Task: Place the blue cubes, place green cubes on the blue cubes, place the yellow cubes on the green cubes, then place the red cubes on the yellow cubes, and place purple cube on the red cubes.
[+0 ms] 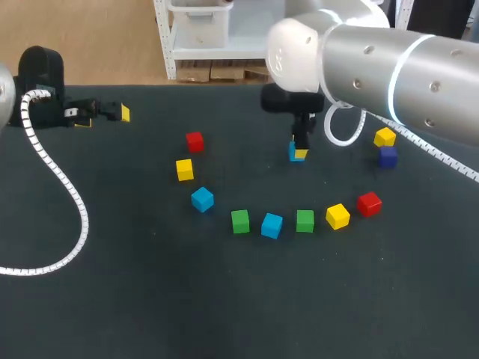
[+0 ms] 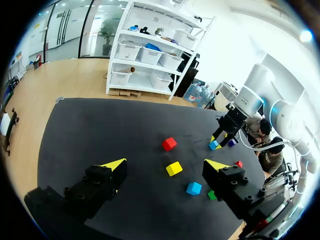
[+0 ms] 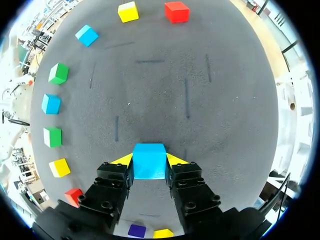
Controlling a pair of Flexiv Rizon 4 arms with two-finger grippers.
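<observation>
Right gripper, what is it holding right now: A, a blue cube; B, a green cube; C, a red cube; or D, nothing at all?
A: in the right wrist view the right gripper is closed on a blue cube, one finger against each side.

Dark table (image 1: 150, 299) with ten loose cubes lying on it, eight of them in a rough arc.
From its left end the arc runs left red cube (image 1: 194, 140), left yellow cube (image 1: 184, 169), left blue cube (image 1: 202, 199), left green cube (image 1: 239, 221), middle blue cube (image 1: 272, 225), right green cube (image 1: 304, 221), right yellow cube (image 1: 337, 216), right red cube (image 1: 369, 203); farther back on the right, a far yellow cube (image 1: 385, 137) sits just beside a purple cube (image 1: 387, 156). A white coiled cable (image 1: 75, 217) trails across the left side.
</observation>
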